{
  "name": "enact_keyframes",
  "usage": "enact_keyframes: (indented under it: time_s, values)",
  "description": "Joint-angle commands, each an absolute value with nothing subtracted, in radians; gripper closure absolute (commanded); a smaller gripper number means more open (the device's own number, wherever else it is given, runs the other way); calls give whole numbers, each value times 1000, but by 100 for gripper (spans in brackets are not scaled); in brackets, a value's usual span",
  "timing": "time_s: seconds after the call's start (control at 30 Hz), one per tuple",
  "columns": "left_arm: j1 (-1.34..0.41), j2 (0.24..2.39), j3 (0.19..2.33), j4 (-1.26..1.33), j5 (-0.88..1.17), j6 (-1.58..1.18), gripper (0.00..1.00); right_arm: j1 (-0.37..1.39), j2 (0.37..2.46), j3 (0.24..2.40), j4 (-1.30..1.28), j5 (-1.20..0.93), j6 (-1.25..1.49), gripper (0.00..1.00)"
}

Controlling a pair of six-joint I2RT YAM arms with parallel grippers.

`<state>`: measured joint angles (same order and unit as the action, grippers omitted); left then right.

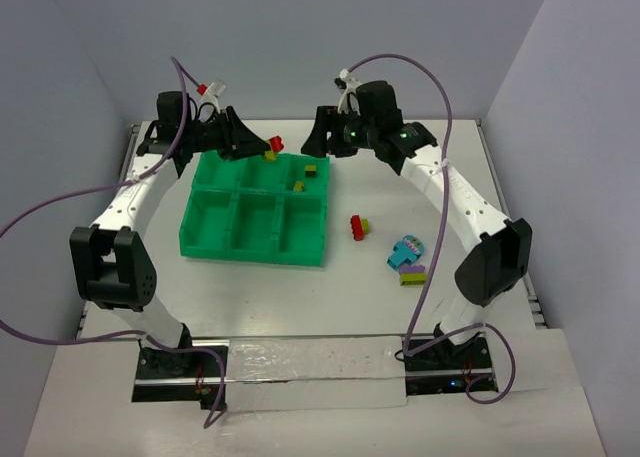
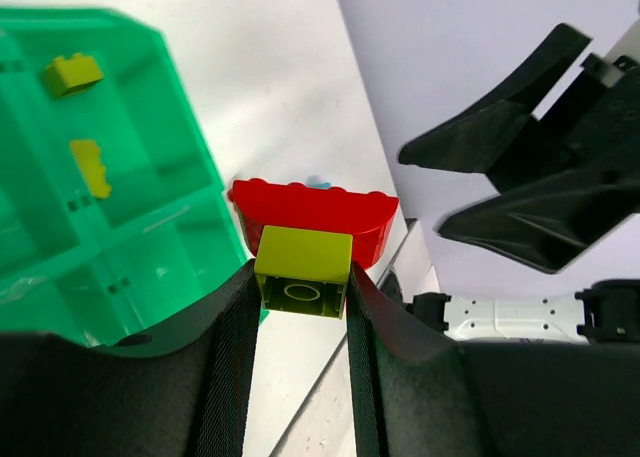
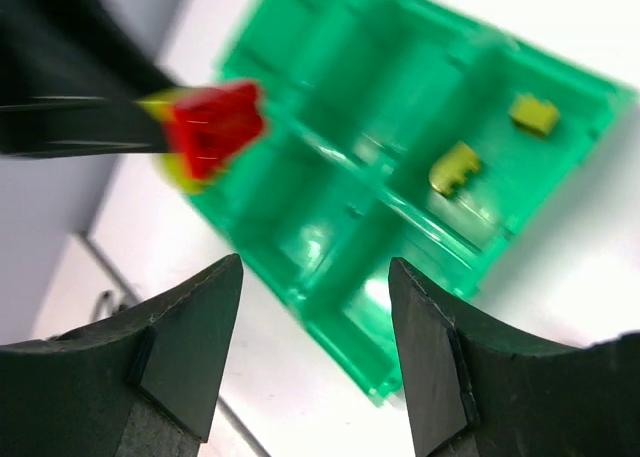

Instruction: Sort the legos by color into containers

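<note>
The matte white counter (image 1: pixel 300 302) carries a glossy green tray (image 1: pixel 250 249) of rectangular compartments. Above its far edge the left fingers (image 2: pixel 225 357) pinch a smooth yellow-green brick (image 2: pixel 303 272) stuck under a curved, studded red brick (image 2: pixel 310 212). The right fingers (image 3: pixel 190 347) stand apart, empty. In the right wrist view the bricks are blurred.

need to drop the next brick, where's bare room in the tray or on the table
Bare: the tray's three near compartments; the table between tray and arm bases. Crowded: the far right compartment with two yellow-green bricks, the tray's far edge near left tool and right tool, loose legos right of the tray.
</note>
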<state>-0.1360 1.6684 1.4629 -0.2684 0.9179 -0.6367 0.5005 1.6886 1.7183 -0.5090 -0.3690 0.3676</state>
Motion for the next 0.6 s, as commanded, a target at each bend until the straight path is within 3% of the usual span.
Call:
enact_keyframes:
  time_s: [0.0,0.23,0.43,0.57]
  values:
    - [-141,1656,1444,-96,1046,-721,100,496,1665,1736,-439,-529,369,30]
    - [-141,1639,1359,207,1148,-957,100,476,1700,1837,-441,-614,502,33]
    - [-138,1678,1250,732,1234,-1405,100,468,1640,1776,-344,-676,514,35]
    - [-138,1770,1214,1175,1237,-1803,100,463,1568,1700,-325,-673,332,35]
